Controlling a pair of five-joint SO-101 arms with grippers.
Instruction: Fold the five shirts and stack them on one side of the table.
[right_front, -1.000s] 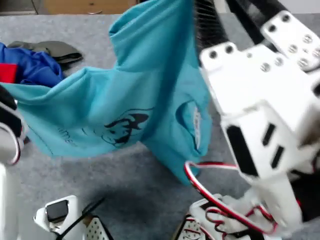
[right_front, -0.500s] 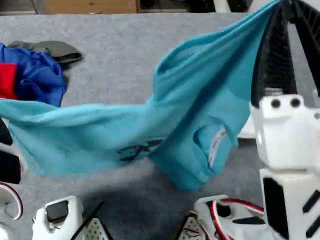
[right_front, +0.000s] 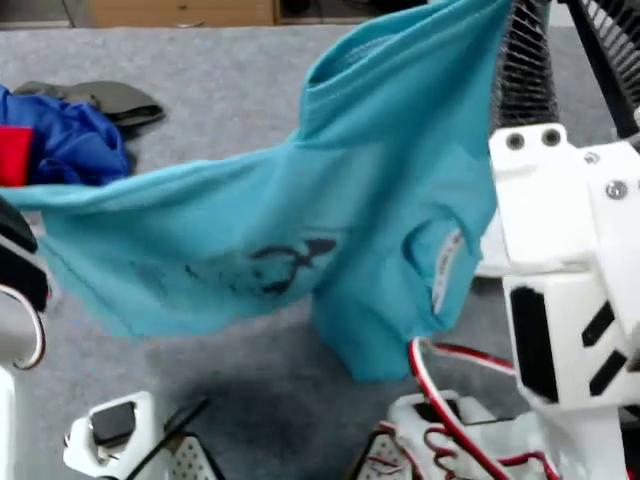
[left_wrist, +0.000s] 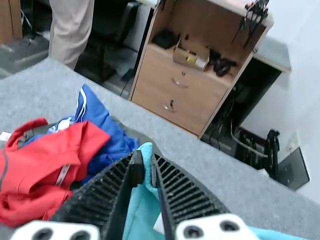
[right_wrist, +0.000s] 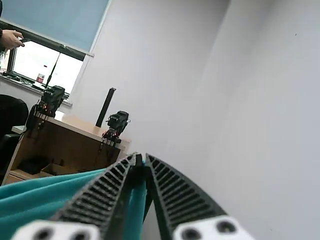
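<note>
A teal shirt (right_front: 300, 230) with a dark print hangs spread in the air above the grey table (right_front: 220, 90), held at two ends. My right gripper (right_wrist: 143, 161) is shut on teal cloth (right_wrist: 45, 200) and is raised high, pointing at the room's wall. In the high view that arm's black fingers (right_front: 525, 70) rise at the upper right with the shirt's edge between them. My left gripper (left_wrist: 146, 159) is shut on the shirt's other end (left_wrist: 145, 205), at the left edge of the table. A blue shirt (right_front: 70, 140) and a red shirt (right_front: 12, 155) lie bunched at the far left.
A dark grey garment (right_front: 115, 100) lies behind the blue shirt. The left wrist view has the red shirt (left_wrist: 45, 165) and blue shirt (left_wrist: 100, 125) heaped on the table, with a wooden cabinet (left_wrist: 200, 80) beyond. Arm bases (right_front: 130, 440) stand along the near edge.
The right arm has moved the shirt's right end a little sideways. The shirt has been pulled wider and its print now faces up and sits further right.
</note>
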